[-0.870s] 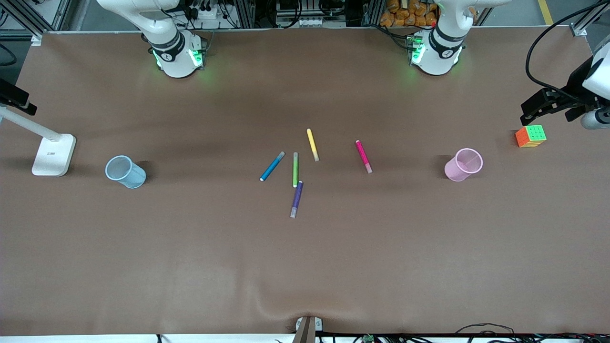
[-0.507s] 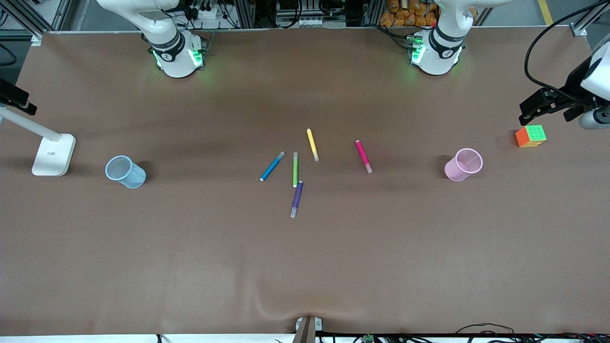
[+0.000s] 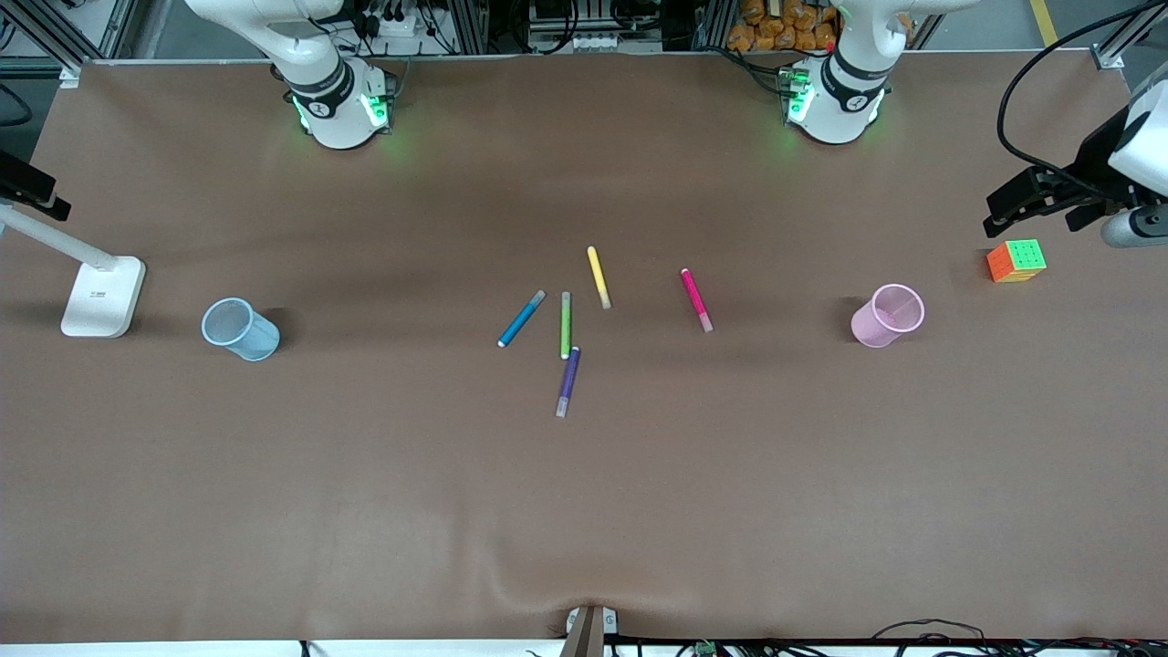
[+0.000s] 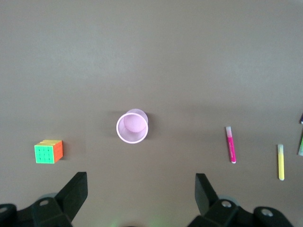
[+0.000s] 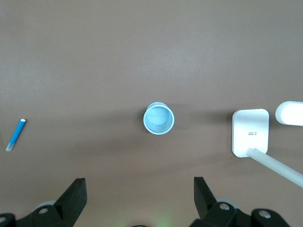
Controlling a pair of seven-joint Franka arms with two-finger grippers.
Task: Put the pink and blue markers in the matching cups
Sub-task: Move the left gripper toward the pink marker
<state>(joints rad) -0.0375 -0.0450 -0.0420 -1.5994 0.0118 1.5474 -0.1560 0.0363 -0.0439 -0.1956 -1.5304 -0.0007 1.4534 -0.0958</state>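
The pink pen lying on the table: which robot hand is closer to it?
Left. The left hand, open, hangs over the pink cup, toward whose end the pink pen lies. The right hand, open, hangs over the blue cup at the table's right-arm end.

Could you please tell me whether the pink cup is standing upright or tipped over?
Upright. The left wrist view looks straight down into the pink cup, showing its round open rim and empty bottom.
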